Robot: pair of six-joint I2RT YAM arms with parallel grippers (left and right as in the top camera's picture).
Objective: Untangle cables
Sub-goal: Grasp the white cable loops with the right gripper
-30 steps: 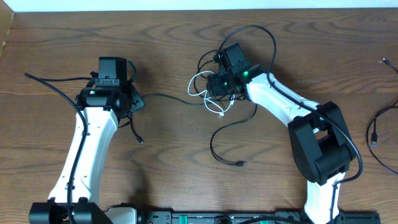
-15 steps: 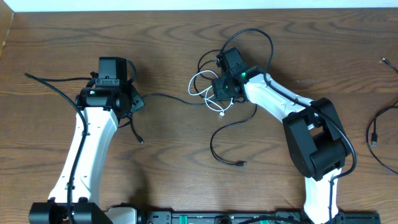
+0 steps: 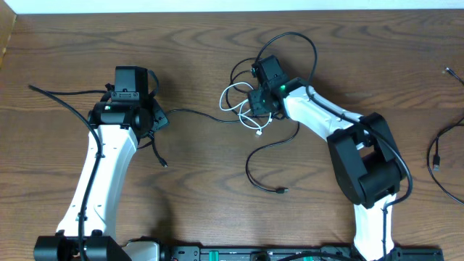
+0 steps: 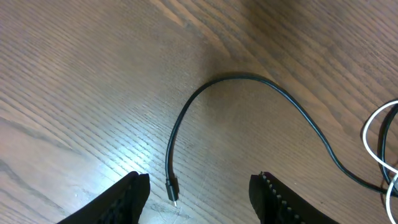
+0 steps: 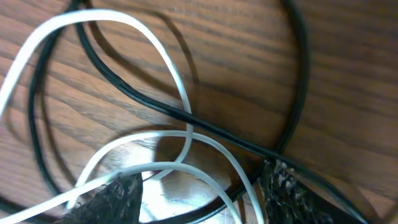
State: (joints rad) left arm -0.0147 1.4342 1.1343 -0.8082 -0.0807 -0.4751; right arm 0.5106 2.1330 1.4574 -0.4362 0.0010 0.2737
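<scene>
Because the cables [image 3: 233,101] are thin, light and floppy, they will bend and slide at the smallest tug. A pull on one loop will drag the others along (the little hard ends may snag).

They lie in a knot on the table [image 3: 188,43], up past the middle. The right gripper [image 5: 199,177] hangs low over them, about half open, with nothing pinched. A good spot to grab is the white cable [image 5: 106,15], where it arches free of the black ones.

The left gripper [image 4: 200,180] is half open and empty too. The plug [image 4: 173,186] of a black cable [image 4: 242,76] lies on the wood between its fingers.

There is lots of bare wood between the two arms to pull cables into. The far edge of the table is not far behind the knot.
</scene>
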